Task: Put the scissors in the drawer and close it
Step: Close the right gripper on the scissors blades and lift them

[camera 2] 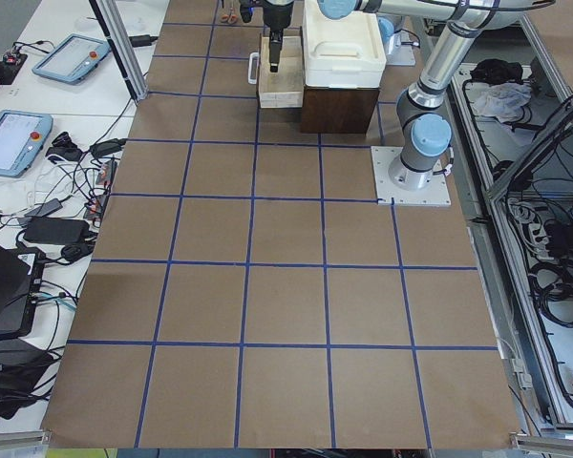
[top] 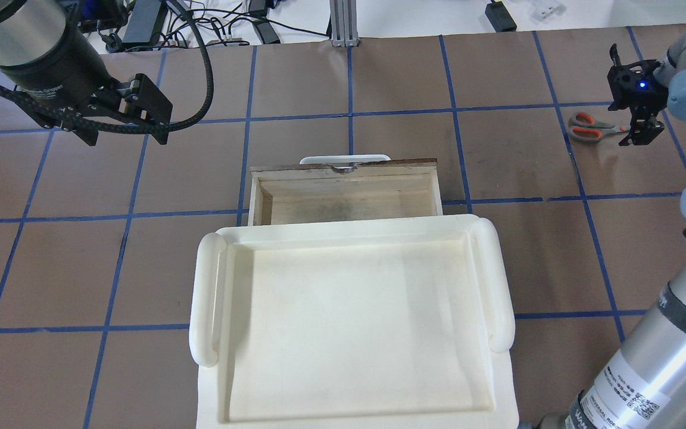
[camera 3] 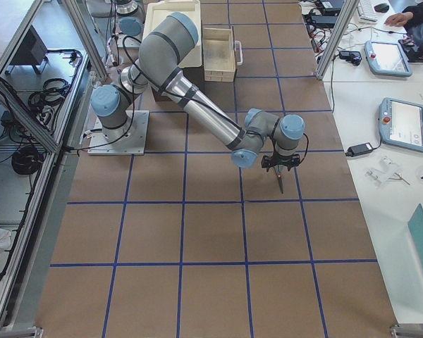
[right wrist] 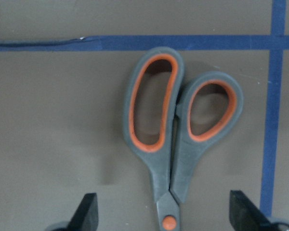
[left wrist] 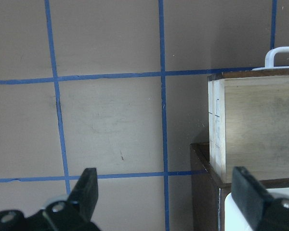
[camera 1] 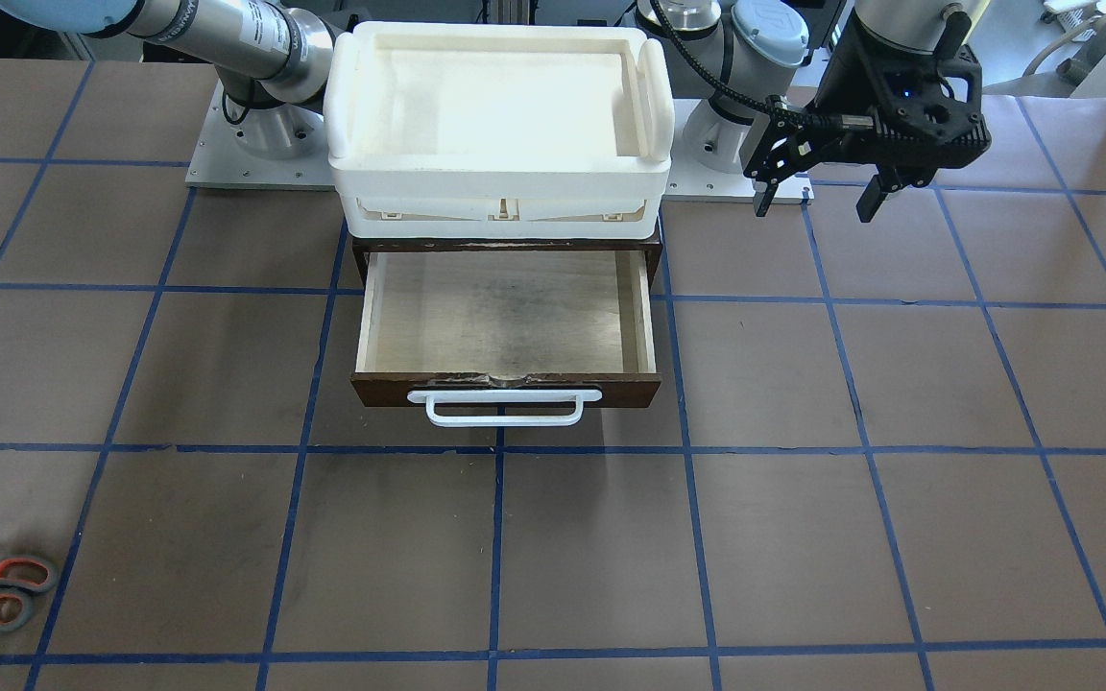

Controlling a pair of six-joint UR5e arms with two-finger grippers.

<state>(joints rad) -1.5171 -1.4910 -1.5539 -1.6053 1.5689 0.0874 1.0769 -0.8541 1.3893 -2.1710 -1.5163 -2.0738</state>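
The right claw [top: 639, 134] points straight down with its fingers spread wide, gripping nothing. The scissors [right wrist: 168, 144] lie flat on the brown worktop [camera 1: 803, 537] directly beneath it. In the right wrist view one fingertip [right wrist: 89, 214] stands on either side of the orange pivot screw and clear of it. The two grey loops (lined orange-red inside) stretch away ahead of the claw, and the blades run back under it out of that view. A blue tape line crosses just beyond the loops, and another runs down beside the far fingertip. I cannot tell whether the fingertips touch the worktop. The drawer [camera 1: 505, 392] is well apart from this claw, off toward the middle of the worktop. It is pulled out of its dark brown cabinet [camera 1: 505, 245] with its pale wooden floor showing and its white bar handle [camera 1: 505, 415] facing away from the robot. A white plastic tray [camera 1: 500, 178] sits on top of the cabinet. The left claw [camera 1: 817, 197] hangs above the worktop with its fingers also wide apart and nothing between them. From it, the cabinet and drawer lie off to the robot's right. In its own wrist view the drawer's pale side wall and a bend of the handle show just beyond one fingertip [left wrist: 243, 185], not touching it.
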